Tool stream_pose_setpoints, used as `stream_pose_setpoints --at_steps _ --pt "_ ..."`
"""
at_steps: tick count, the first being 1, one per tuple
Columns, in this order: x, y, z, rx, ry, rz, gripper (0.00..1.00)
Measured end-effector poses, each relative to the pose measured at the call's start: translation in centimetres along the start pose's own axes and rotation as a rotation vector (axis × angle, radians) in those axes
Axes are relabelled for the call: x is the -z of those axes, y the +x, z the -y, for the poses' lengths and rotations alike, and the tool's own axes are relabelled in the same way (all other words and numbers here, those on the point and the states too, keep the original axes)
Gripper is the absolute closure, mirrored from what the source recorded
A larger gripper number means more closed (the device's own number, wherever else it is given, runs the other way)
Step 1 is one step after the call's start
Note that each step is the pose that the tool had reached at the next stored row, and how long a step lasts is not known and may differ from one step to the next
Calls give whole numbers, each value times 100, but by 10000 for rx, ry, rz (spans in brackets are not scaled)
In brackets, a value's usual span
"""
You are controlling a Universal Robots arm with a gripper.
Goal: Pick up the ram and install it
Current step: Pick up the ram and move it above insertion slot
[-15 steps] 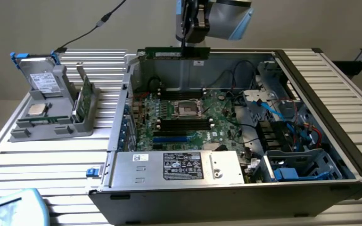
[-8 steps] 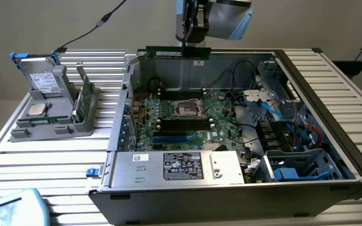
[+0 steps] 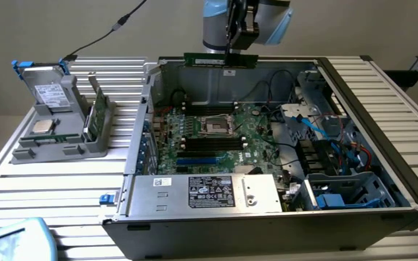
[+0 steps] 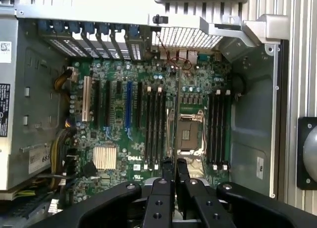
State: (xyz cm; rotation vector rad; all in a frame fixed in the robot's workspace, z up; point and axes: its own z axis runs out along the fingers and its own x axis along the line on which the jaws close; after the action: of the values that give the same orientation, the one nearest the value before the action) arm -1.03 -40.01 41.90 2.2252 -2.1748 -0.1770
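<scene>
Black end effector (image 4: 174, 164) clamps the thin green ram (image 3: 220, 60) above the open grey case (image 3: 202, 82).

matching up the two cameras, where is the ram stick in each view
Exterior view: the ram hangs in the end effector, top centre, above the case.
Wrist view: the ram is edge-on, a thin strip reaching out from the end effector over the motherboard.
Shared landmark: the processor socket.
</scene>
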Motion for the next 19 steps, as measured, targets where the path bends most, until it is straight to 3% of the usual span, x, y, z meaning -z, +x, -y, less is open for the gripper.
stream_pose_setpoints --at_steps 3,6,10,13,19 --pt "-45 3 5 -302 31 33 86" --pt "-96 7 10 -340 38 26 86" --pt "-131 11 13 -353 38 -88 86" --pt "-154 13 15 -357 37 -215 86" --pt "-265 18 -19 -138 26 -247 86"
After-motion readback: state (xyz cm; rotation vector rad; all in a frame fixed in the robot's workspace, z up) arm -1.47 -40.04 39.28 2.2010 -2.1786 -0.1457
